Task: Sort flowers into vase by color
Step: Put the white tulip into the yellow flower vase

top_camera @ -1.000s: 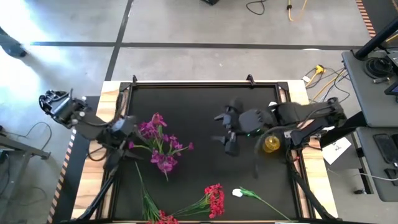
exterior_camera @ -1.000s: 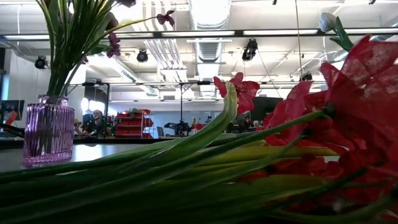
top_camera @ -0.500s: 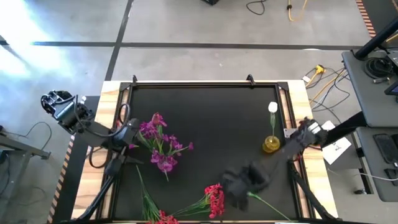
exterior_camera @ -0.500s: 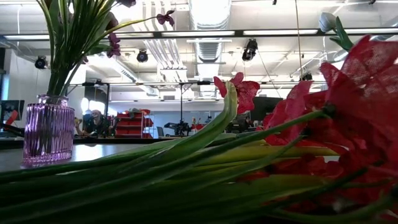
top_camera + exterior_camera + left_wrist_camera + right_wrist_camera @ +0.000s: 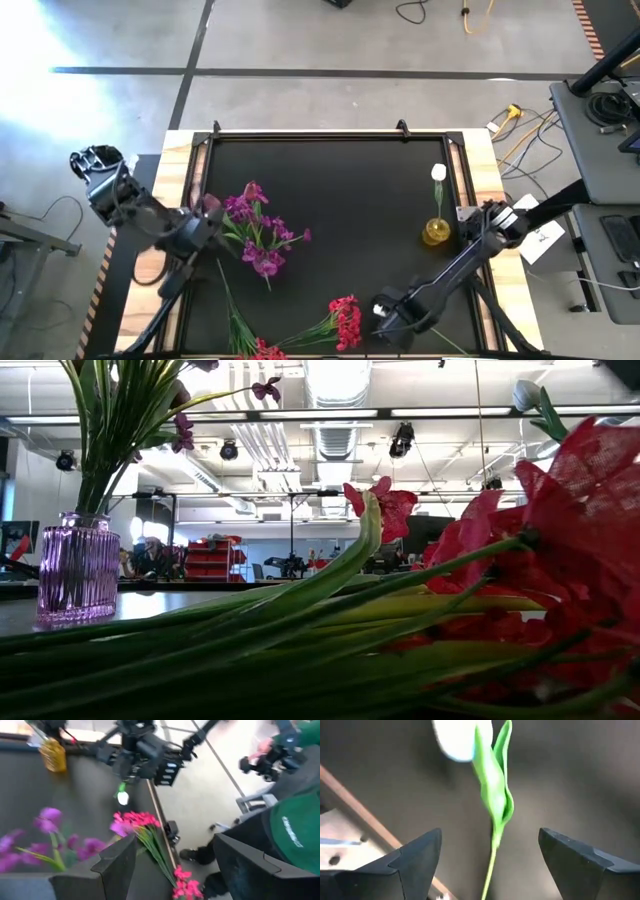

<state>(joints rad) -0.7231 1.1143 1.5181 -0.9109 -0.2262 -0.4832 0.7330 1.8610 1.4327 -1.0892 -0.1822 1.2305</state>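
A white tulip bud (image 5: 456,740) on a leafy green stem (image 5: 493,800) lies on the dark table (image 5: 570,775), between the right gripper's (image 5: 490,865) spread fingers (image 5: 415,865).

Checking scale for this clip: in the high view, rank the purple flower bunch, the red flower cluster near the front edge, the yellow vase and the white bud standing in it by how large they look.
1. Purple flower bunch
2. Red flower cluster
3. Yellow vase
4. White bud

The vase and bud clearly differ in size, so their order is sure.
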